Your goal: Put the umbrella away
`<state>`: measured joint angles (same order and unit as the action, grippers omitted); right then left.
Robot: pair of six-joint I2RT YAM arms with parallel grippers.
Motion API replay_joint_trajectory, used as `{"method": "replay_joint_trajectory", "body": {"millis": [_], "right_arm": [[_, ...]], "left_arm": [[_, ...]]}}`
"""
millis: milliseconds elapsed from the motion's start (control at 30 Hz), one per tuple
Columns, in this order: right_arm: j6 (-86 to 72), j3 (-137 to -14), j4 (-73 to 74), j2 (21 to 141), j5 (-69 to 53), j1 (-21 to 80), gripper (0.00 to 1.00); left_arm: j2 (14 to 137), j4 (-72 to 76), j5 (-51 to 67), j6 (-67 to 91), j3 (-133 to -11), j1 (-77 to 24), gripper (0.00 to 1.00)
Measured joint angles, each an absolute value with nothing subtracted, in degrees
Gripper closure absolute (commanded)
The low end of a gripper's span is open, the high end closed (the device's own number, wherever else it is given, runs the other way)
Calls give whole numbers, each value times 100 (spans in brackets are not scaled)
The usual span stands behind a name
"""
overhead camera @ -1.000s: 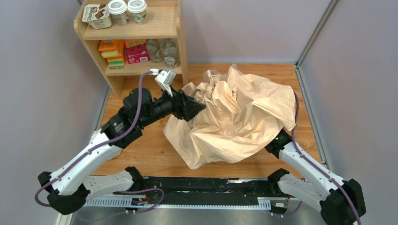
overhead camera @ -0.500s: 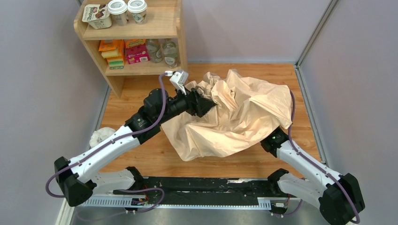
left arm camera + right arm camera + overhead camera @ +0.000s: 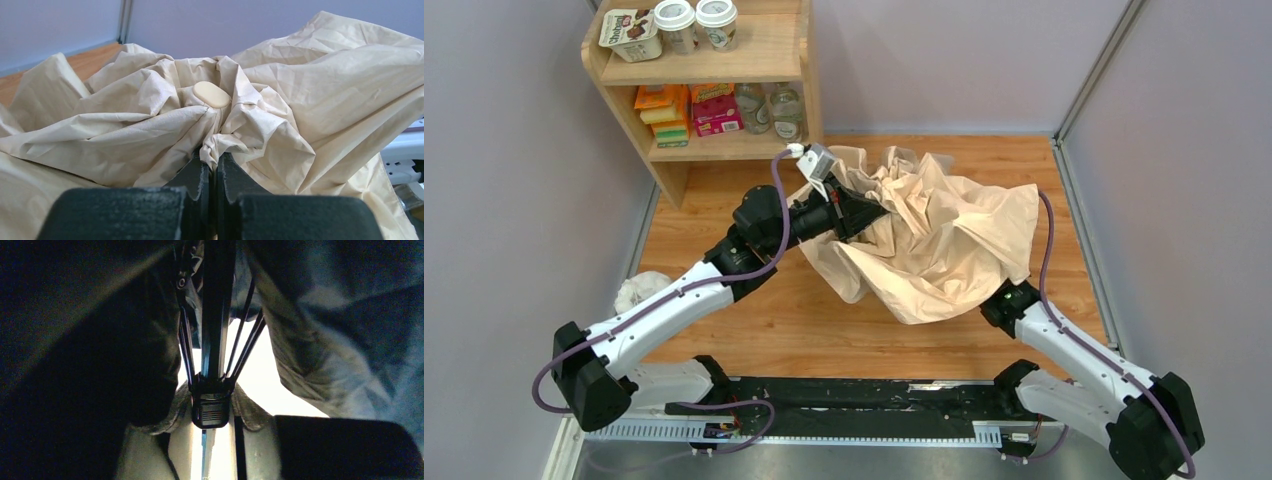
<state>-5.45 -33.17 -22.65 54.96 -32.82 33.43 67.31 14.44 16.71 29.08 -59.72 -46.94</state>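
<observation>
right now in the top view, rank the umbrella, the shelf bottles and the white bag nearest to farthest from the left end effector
1. umbrella: its fabric is pinched in the left end effector.
2. bottles: on the shelf, behind and left.
3. white bag: farthest, off to the near left.

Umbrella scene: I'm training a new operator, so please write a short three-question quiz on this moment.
1. True or false: the left gripper hangs open, clear of the umbrella.
2. In the top view, where is the right gripper? A. raised above the canopy; B. hidden beneath the canopy; C. parked beside its own base.
3. Fill in: the right wrist view looks up the umbrella's black ____, with thin ribs beside it.
Key: 1 false, it is shut on a fold of the fabric. 2 B. 3 shaft.
</observation>
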Motion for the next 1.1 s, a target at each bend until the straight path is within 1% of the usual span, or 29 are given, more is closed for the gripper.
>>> {"method": "replay_joint_trajectory", "body": {"millis": [33, 67, 100, 200, 300, 367, 533, 633, 733, 800, 867, 900, 933, 967, 1033, 1067, 1100], "right_arm": [[-622, -3317, -2250, 5459, -3218, 3356, 53], [-694, -3315, -2233, 5426, -3142, 3371, 41], [-847, -3312, -2200, 5387, -3013, 3398, 32], [-1389, -3194, -2121, 5231, -2528, 3489, 14], [-1745, -2915, -1920, 5006, -2180, 3514, 6], [-1887, -2635, -1894, 4825, -2058, 3514, 4], [-2161, -1933, -2414, 4473, -2045, 3520, 5], [-2228, -1841, -2891, 4558, -2043, 3542, 8], [-2305, -1957, -3420, 4915, -2069, 3577, 12], [-2399, -2161, -3656, 5216, -2064, 3590, 19], [-2462, -2418, -3876, 5509, -2091, 3599, 22], [-2493, -2488, -3955, 5588, -2082, 3603, 26], [-2536, -2534, -4060, 5649, -2058, 3614, 35], [-2576, -2554, -4154, 5686, -2043, 3621, 49], [-2646, -2580, -4239, 5719, -2045, 3621, 74], [-2705, -2617, -4261, 5758, -2080, 3618, 92], [-2727, -2670, -4289, 5811, -2104, 3621, 100]], "left_arm": [[6731, 1529, 1702, 2897, -5946, -4692, 100], [6726, 1601, 1706, 2899, -5920, -4689, 100], [6716, 1693, 1702, 2902, -5876, -4689, 100], [6578, 1822, 1559, 2969, -5680, -4727, 100], [6335, 1594, 1221, 2989, -5592, -4770, 100], [6169, 1380, 963, 3028, -5596, -4768, 100], [5979, 1002, 506, 3343, -5684, -4746, 100], [5999, 913, 454, 3553, -5684, -4727, 100], [6086, 834, 440, 3791, -5684, -4727, 100], [6160, 805, 445, 3927, -5684, -4727, 100], [6235, 838, 410, 4084, -5682, -4709, 100], [6265, 915, 401, 4165, -5682, -4672, 100], [6276, 950, 395, 4209, -5682, -4639, 100], [6281, 987, 395, 4246, -5682, -4628, 100], [6281, 1048, 397, 4281, -5682, -4624, 100], [6281, 1083, 401, 4298, -5682, -4619, 100], [6305, 1140, 399, 4296, -5684, -4598, 100]]}}
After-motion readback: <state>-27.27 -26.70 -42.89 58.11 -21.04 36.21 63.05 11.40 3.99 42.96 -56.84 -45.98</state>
